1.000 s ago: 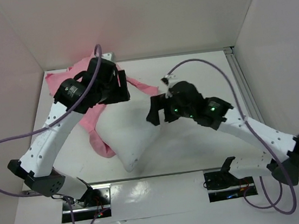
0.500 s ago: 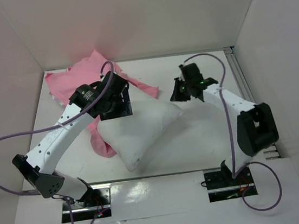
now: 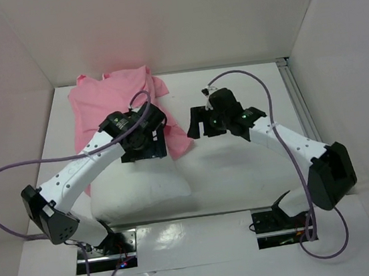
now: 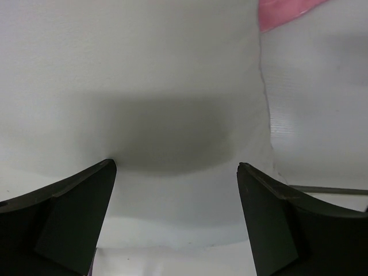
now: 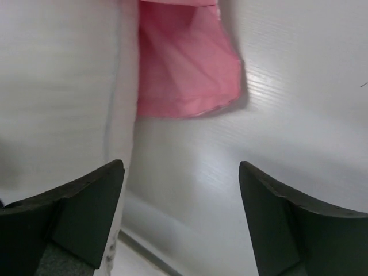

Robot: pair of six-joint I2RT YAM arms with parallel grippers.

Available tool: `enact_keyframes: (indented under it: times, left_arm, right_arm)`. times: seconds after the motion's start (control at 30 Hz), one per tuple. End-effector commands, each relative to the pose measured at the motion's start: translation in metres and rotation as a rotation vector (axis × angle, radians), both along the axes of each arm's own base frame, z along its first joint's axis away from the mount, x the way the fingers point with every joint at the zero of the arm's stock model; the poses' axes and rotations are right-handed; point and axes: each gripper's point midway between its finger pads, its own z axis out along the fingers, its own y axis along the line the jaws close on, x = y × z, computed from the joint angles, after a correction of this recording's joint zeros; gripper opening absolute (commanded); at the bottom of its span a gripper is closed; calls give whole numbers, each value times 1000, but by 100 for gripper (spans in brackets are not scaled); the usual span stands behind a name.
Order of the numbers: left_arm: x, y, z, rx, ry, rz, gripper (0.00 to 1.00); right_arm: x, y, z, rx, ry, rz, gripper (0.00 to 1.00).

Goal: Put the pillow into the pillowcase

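We see the left gripper (image 4: 175, 167), jaws spread and holding nothing, over the pillow (image 3: 140, 192) at lower left of centre. The right gripper (image 5: 181, 165), likewise spread, hangs above a pillowcase (image 3: 109, 100) corner. Pillowcase lies upper left, meeting the pillow's upper edge.

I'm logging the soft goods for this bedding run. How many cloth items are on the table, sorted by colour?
Pink: 1, the pillowcase
White: 1, the pillow
Total: 2
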Motion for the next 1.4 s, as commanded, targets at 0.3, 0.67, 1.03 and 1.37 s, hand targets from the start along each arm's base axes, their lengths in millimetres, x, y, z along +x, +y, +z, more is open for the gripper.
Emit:
enact_keyframes:
  times: [0.3, 0.67, 1.03, 1.37]
  left_arm:
    - [16, 28, -53, 245, 90, 115, 0]
    - [30, 19, 11, 50, -52, 98, 0]
    - [56, 13, 69, -55, -214, 129, 0]
    - [50, 10, 109, -124, -304, 223, 0]
  right_arm:
    - [78, 33, -79, -169, 43, 37, 100]
    - [124, 93, -117, -90, -36, 152, 94]
    - [106, 113, 13, 146, -181, 263, 0]
    - [-100, 44, 143, 257, -213, 407, 0]
